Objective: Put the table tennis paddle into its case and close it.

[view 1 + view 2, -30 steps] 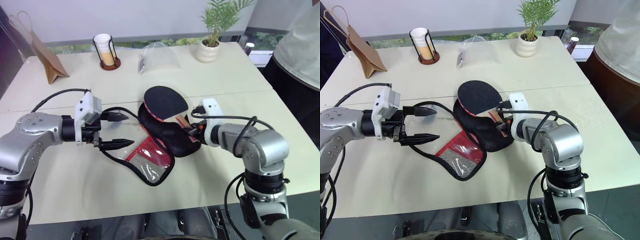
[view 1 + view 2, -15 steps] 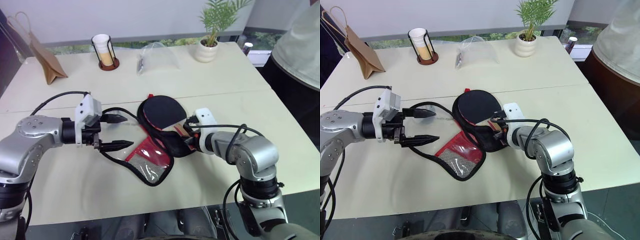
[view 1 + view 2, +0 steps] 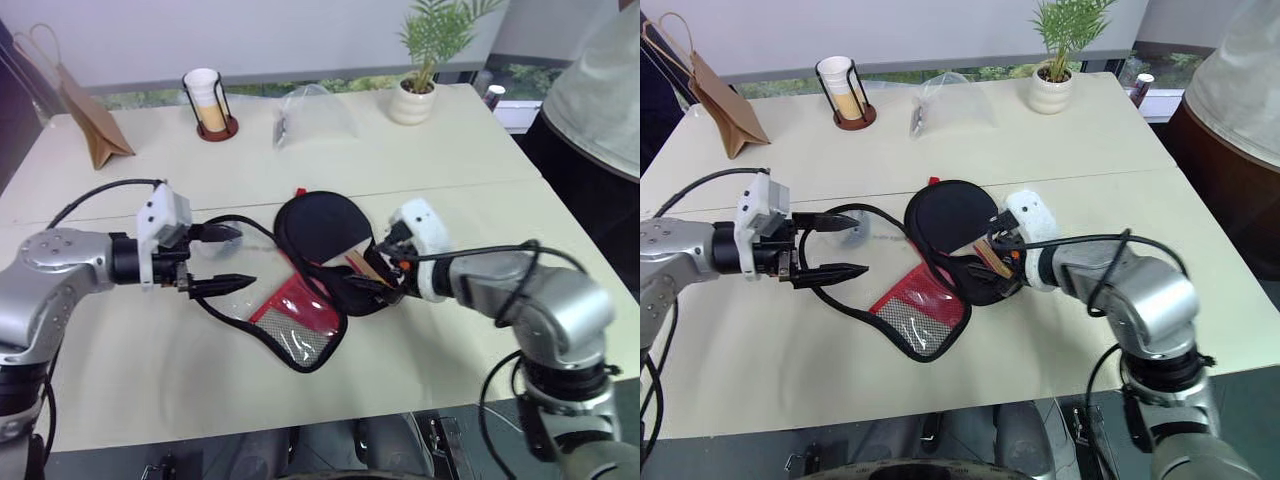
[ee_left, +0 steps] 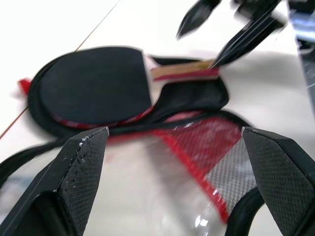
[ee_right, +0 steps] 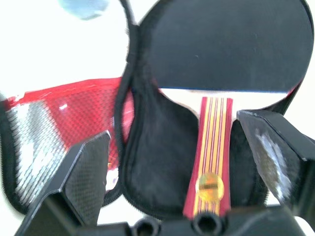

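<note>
The table tennis paddle (image 3: 318,226) lies black face up in the lower half of the open case (image 3: 350,290), its wooden handle (image 5: 211,147) pointing at my right gripper. The case's flap, with its red panel and mesh pocket (image 3: 300,318), lies spread on the table toward the front. My right gripper (image 3: 385,270) hovers open just over the handle's end, one finger on each side and touching nothing. My left gripper (image 3: 245,257) stands open to the left of the case, above the black zip edge (image 3: 225,305), and holds nothing.
At the back of the cream table (image 3: 480,150) stand a brown paper bag (image 3: 90,125), a wire holder with paper cups (image 3: 210,100), a clear plastic bag (image 3: 315,115) and a potted plant (image 3: 425,70). A person (image 3: 600,90) stands at the right edge.
My right gripper has opened, let go of the paddle's handle and drawn back and up. The paddle has sunk from a tilt to lie flat in the case. My left gripper shifted slightly left.
</note>
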